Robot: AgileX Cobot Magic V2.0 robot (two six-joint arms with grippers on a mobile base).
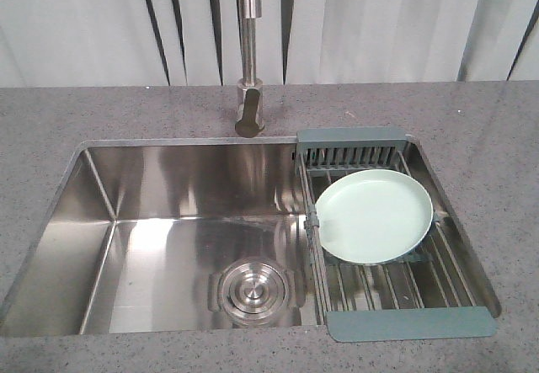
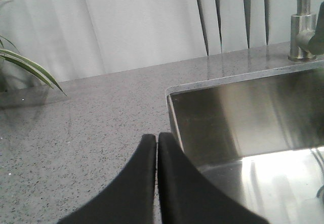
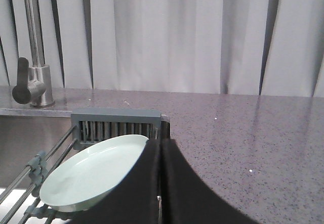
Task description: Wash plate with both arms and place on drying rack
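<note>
Plate [image 1: 375,215] lies face up on the drying rack [image 1: 396,247], which spans the right end of the steel sink [image 1: 160,247]; plate sits toward the rack's back half, just in front of the slotted grey-blue compartment [image 1: 351,148], its left rim near the rack's left rail, slightly tilted on the rods; nothing on the plate. Rack's front grey-blue strip [image 1: 410,323] rests on the sink's front edge at the front-right corner. Faucet [image 1: 249,53] stands at the counter's [image 1: 472,120] back edge, behind the sink, approx. centre; drain cover [image 1: 250,287] in the basin floor near the front.

Left gripper [image 2: 157,143]: fingers pressed together, holding nothing; held level in front of the sink, pointing toward the sink's back-left corner; plant leaves [image 2: 28,67] at far left of that view. Right gripper [image 3: 161,148]: fingers together w/ only a hairline seam, holding nothing; in its wrist view it overlaps the plate's right rim, contact can't be told; counter stretches to its right. Neither arm shows in the front view.
</note>
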